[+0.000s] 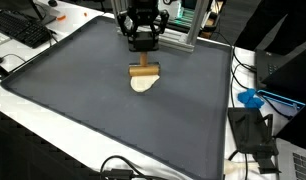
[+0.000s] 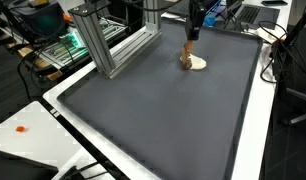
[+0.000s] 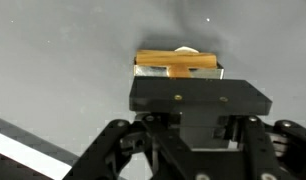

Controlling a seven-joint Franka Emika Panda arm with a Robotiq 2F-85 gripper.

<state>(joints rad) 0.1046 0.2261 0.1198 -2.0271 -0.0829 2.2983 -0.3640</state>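
A small wooden tool (image 1: 144,72) with a crossbar and an upright stem rests on a pale round flat piece lying on the dark grey mat (image 1: 103,110). It also shows in an exterior view (image 2: 192,62) and in the wrist view (image 3: 178,63). My gripper (image 1: 143,47) hangs straight above it, fingertips at the top of the stem, and it shows in an exterior view (image 2: 192,33) as well. In the wrist view the gripper body hides the fingers, so I cannot tell if they are closed on the stem.
The mat lies on a white table (image 2: 33,125). An aluminium frame (image 2: 103,45) stands at the mat's far edge. A keyboard (image 1: 23,30), cables (image 1: 123,168) and a blue object (image 1: 251,98) lie around the mat.
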